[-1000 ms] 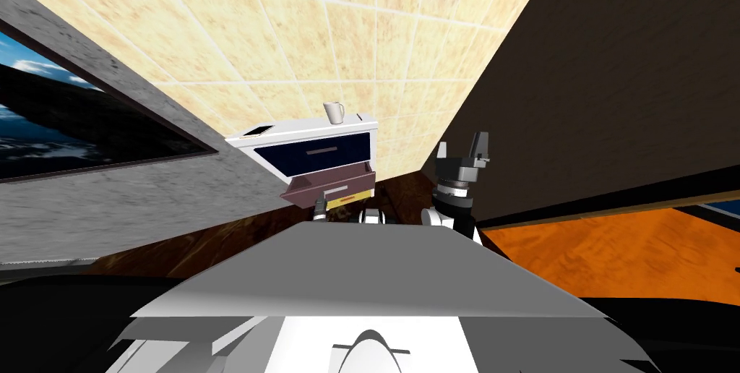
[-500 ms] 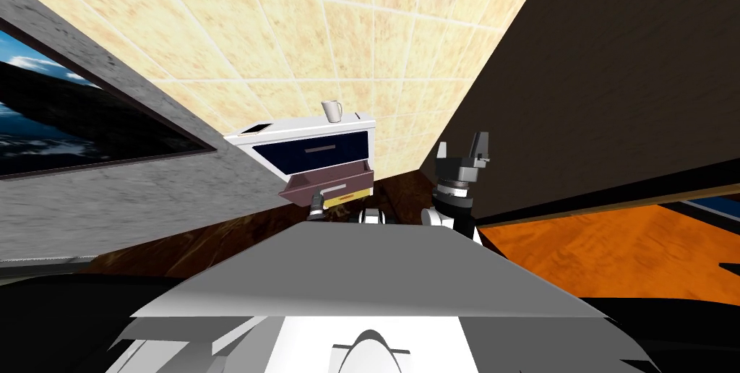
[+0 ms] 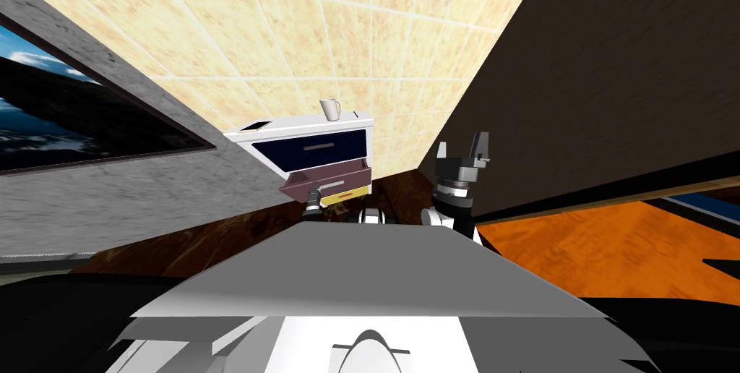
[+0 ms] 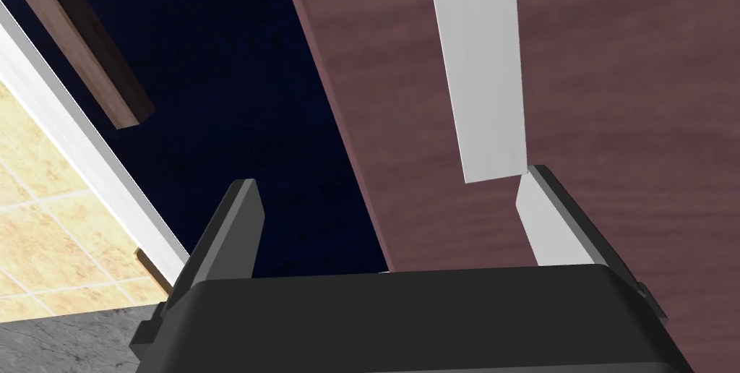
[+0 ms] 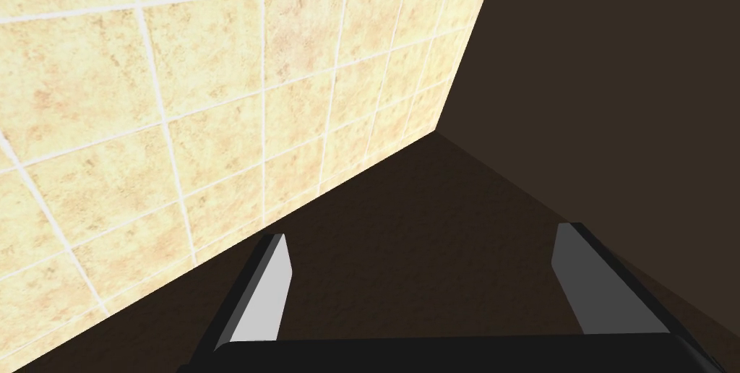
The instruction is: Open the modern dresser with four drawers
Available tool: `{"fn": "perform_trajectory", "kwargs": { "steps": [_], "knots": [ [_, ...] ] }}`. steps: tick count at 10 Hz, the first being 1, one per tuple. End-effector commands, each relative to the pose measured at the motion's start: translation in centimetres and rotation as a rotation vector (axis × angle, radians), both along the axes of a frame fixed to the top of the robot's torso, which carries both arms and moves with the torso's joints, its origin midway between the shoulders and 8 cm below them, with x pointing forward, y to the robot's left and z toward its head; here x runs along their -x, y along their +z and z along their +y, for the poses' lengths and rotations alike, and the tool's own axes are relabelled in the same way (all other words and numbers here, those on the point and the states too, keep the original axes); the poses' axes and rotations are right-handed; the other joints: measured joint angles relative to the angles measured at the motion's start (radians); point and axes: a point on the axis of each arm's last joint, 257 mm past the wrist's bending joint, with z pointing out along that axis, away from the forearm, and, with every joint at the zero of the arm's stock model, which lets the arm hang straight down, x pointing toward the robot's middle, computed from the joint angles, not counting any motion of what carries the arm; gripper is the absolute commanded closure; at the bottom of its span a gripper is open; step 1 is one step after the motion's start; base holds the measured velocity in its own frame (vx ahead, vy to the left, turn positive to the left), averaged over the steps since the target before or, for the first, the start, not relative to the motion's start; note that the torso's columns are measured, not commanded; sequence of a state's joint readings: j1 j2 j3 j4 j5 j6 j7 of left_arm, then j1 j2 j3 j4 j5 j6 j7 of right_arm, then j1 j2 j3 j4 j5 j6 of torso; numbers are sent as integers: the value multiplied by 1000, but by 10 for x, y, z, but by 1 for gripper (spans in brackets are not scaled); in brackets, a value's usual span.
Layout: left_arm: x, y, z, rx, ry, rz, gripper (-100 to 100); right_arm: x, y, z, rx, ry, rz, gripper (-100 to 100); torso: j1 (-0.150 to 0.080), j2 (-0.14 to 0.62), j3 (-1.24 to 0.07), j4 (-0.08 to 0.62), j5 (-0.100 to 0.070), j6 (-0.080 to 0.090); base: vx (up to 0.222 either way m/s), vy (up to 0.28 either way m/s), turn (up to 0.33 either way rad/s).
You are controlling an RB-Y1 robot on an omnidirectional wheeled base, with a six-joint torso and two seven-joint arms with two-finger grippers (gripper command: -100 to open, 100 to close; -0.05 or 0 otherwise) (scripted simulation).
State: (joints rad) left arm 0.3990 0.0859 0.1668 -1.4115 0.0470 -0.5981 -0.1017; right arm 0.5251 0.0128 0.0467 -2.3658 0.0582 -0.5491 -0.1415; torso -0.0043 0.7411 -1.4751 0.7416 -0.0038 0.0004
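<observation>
2nd drawer [image 3: 329, 179] out; L gripper [image 4: 388, 179] spread at handle [image 4: 477, 65] end.

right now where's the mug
In the head view the white mug stands on the dresser top, toward its right end, above the dark blue upper drawer.

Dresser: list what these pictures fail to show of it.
1. Bottom drawers: head view, partly hidden behind the open drawer and left gripper.
2. Flat item on the dresser: head view, too small to identify.
3. Handle: left wrist view, cut off by the edge; contact with a finger unclear.
</observation>
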Motion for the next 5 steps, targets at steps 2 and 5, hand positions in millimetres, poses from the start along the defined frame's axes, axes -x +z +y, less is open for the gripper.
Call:
{"fn": "perform_trajectory", "kwargs": {
  "steps": [2,5],
  "knots": [
    [1,-3,1,3,2,11,0,0,0,0,0,0,0,0,2,-2,0,-2,2,0,0,0,0],
    [2,-5,1,5,3,16,0,0,0,0,0,0,0,0,4,-3,-1,-3,3,0,0,0,0]
  ]
}}
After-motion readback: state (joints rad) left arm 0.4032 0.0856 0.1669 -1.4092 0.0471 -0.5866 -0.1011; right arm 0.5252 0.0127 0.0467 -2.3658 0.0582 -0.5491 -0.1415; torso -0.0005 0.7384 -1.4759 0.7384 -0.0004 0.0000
